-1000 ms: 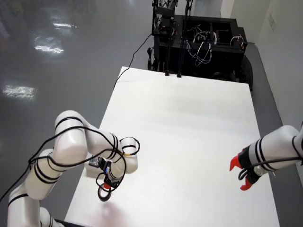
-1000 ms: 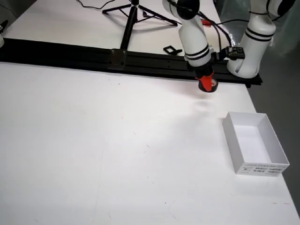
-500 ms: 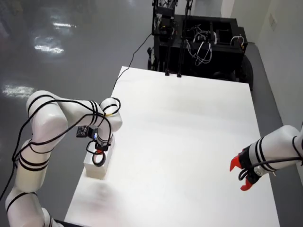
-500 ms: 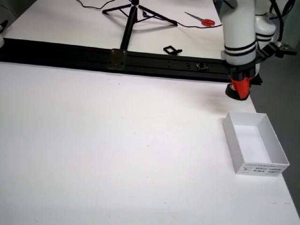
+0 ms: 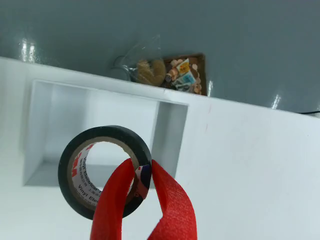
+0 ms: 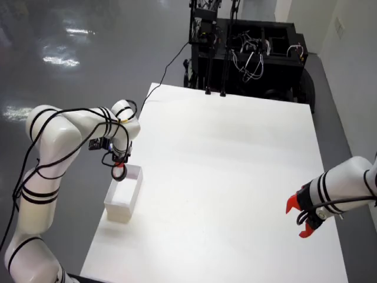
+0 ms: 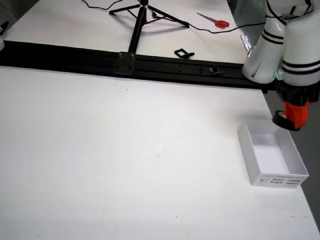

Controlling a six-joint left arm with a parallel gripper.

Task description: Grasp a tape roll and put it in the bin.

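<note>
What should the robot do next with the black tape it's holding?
Probably slide a little further over the white bin and then let go. The red pincer pinches the black tape roll above the bin's end wall, near its edge, so dropping it now might hit the rim.

In the wrist view, the red two-fingered tool (image 5: 143,172) runs off the bottom edge and covers the lower right rim of the black vinyl tape roll (image 5: 80,165). The roll hides part of the white rectangular cardboard bin (image 5: 169,131). A clear bag on the floor (image 5: 150,70) holds what looks like a bread roll.
</note>
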